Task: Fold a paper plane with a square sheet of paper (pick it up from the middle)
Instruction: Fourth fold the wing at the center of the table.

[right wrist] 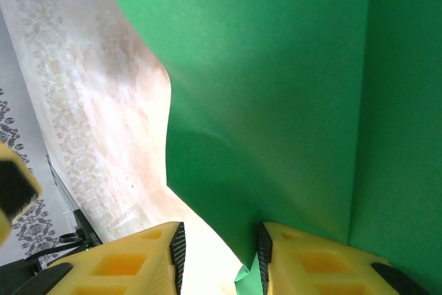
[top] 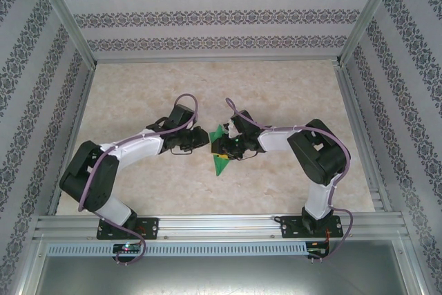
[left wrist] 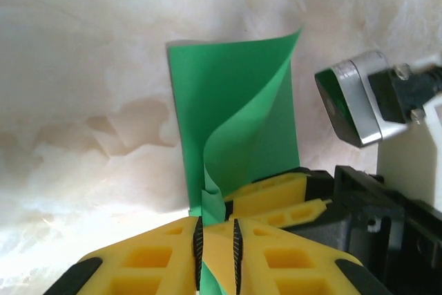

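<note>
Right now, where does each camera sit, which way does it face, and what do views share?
Top external: above and behind the bases, looking down at the table; both arms show, left pincer and right pincer meeting at the green paper.
Left wrist: on the left arm, looking along the left pincer at the upright green paper; right pincer at right.
Right wrist: on the right arm, looking past the right pincer at the green paper close up.
Shared: the green paper, in all three.
</note>
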Robot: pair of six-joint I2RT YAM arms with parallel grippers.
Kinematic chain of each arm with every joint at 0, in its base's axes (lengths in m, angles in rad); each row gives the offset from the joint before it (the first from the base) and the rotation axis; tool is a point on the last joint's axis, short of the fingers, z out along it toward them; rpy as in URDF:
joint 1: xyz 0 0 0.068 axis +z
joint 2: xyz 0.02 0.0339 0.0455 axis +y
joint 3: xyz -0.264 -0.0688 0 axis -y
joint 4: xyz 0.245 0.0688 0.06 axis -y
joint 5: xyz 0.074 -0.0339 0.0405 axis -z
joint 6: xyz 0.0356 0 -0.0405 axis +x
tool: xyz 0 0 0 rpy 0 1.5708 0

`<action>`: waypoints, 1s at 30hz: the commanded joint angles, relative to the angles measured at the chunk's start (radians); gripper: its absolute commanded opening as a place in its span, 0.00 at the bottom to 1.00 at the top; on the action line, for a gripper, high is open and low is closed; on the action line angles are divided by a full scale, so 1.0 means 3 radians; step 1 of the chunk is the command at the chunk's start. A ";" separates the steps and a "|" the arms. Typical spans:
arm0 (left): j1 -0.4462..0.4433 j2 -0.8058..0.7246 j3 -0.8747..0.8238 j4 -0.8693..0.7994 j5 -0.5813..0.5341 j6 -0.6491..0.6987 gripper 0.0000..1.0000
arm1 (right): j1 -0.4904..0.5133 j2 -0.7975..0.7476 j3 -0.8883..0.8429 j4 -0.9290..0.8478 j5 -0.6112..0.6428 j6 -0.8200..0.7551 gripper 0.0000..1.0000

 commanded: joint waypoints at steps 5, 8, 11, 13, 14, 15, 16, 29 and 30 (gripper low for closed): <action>0.0079 0.0390 0.0342 -0.0033 0.0384 0.0176 0.25 | 0.0021 -0.0083 -0.0109 -0.0062 0.0132 -0.0090 0.36; 0.0080 0.0527 0.0390 0.0011 0.0520 0.0177 0.26 | 0.0020 -0.0112 -0.0120 -0.0040 0.0126 -0.0103 0.36; 0.0080 0.0649 0.0426 0.0000 0.0609 0.0190 0.27 | 0.0019 -0.0146 -0.0144 -0.0009 0.0126 -0.0122 0.36; 0.0080 0.0733 0.0447 0.0017 0.0668 0.0192 0.27 | 0.0021 -0.0173 -0.0154 -0.0003 0.0126 -0.0132 0.36; 0.0080 0.0762 0.0457 0.0033 0.0696 0.0187 0.27 | 0.0023 -0.0182 -0.0155 0.0002 0.0130 -0.0138 0.35; 0.0076 0.0780 0.0463 0.0030 0.0710 0.0192 0.27 | 0.0023 -0.0192 -0.0159 0.0007 0.0130 -0.0146 0.35; 0.0080 0.0793 0.0470 0.0043 0.0725 0.0194 0.27 | 0.0023 -0.0204 -0.0164 0.0010 0.0131 -0.0150 0.35; 0.0080 0.0963 0.0471 0.0132 0.0907 0.0218 0.12 | 0.0013 -0.0313 -0.0202 0.0045 0.0156 -0.0180 0.33; 0.0080 0.0969 0.0470 0.0133 0.0912 0.0221 0.11 | 0.0009 -0.0323 -0.0210 0.0039 0.0157 -0.0180 0.33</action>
